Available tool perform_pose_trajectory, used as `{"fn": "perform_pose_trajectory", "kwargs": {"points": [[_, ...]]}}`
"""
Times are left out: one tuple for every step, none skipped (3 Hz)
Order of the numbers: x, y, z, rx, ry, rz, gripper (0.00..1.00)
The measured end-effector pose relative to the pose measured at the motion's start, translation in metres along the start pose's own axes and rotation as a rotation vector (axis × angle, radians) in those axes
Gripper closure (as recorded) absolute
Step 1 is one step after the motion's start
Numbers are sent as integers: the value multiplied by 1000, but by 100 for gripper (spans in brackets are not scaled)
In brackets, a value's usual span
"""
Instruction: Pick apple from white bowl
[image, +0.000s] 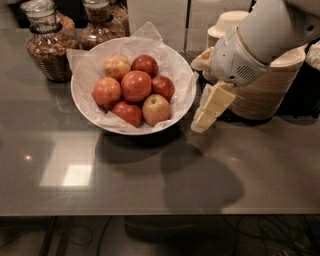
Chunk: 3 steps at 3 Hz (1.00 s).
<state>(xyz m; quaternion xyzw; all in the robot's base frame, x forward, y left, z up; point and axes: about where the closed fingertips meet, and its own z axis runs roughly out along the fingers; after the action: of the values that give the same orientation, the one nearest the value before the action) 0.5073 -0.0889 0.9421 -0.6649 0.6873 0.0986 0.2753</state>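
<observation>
While apples (136, 85) sit in white bowl (132, 131), end effector (206, 112) hangs just beside rim; grip state unclr.

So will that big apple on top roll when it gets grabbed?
Probably a little: the top apple is round and smooth, sitting on other apples, so a nudge could tip it off. The crinkled paper and the white bowl walls should catch it. The tool hangs just beside the bowl.

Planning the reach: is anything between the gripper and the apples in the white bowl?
Only the bowl's right rim and paper liner. The gripper hangs just right of the bowl, beside the rim; the apples lie uncovered, open from above.
</observation>
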Motion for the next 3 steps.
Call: {"fn": "perform_pose_trajectory", "kwargs": {"points": [[-17, -1, 13, -31, -37, -30, 13], [-43, -1, 18, -49, -73, -81, 13], [-32, 8, -9, -38, -44, -87, 14]]}}
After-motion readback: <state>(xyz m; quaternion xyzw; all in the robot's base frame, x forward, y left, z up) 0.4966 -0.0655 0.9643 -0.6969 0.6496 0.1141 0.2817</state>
